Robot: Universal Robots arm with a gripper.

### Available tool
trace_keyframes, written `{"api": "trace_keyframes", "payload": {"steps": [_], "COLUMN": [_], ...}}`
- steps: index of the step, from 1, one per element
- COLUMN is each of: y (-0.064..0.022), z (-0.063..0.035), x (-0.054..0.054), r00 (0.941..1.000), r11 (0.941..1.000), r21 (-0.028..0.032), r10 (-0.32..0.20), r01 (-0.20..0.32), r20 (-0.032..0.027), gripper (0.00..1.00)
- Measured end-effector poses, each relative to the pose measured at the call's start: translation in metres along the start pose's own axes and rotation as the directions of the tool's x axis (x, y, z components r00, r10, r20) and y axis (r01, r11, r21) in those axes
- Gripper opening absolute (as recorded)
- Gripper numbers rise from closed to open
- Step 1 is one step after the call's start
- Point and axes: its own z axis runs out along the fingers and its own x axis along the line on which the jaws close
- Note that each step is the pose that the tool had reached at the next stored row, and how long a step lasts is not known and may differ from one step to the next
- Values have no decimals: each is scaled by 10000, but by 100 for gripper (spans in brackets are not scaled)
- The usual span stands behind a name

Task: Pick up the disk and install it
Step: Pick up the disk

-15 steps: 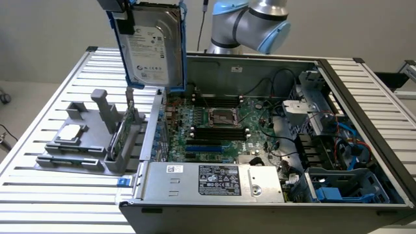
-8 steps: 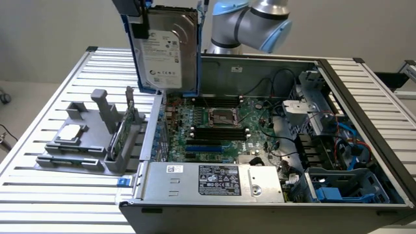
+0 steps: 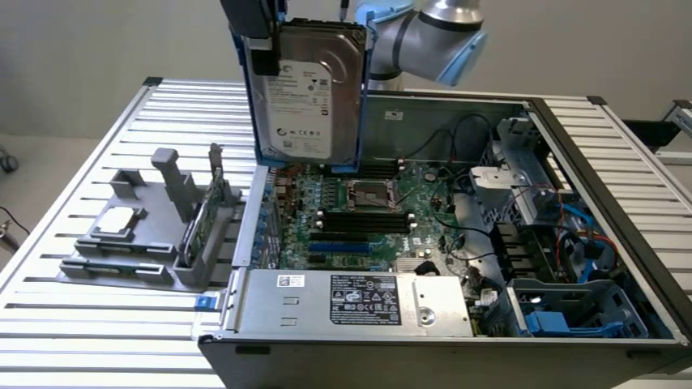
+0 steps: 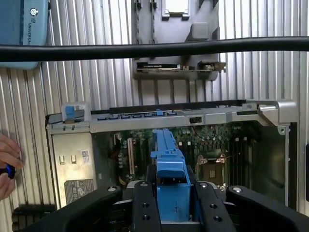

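Observation:
The disk [image 3: 308,97], a silver-grey drive with a white label in a blue carrier, hangs upright above the rear left part of the open computer case [image 3: 605,162]. My gripper [image 3: 259,20] is shut on its upper end. In the wrist view the black fingers [image 4: 145,205] clamp both sides of the disk's blue carrier [image 4: 169,164], which points down over the motherboard [image 4: 212,145].
A grey fixture [image 3: 141,235] on the slatted table holds a small silver chip [image 3: 117,220]. Inside the case are the power supply [image 3: 357,300] and a drive bay with blue brackets [image 3: 562,312]. A hand [image 4: 7,164] is beside the case. A black cable [image 4: 154,48] crosses the wrist view.

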Motion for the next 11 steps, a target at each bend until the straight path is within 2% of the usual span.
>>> {"api": "trace_keyframes", "payload": {"steps": [11], "y": [-434], "z": [-4], "x": [226], "r00": [10000], "r11": [10000], "r21": [0], "r10": [1], "r01": [-1], "r20": [0], "gripper": [33]}}
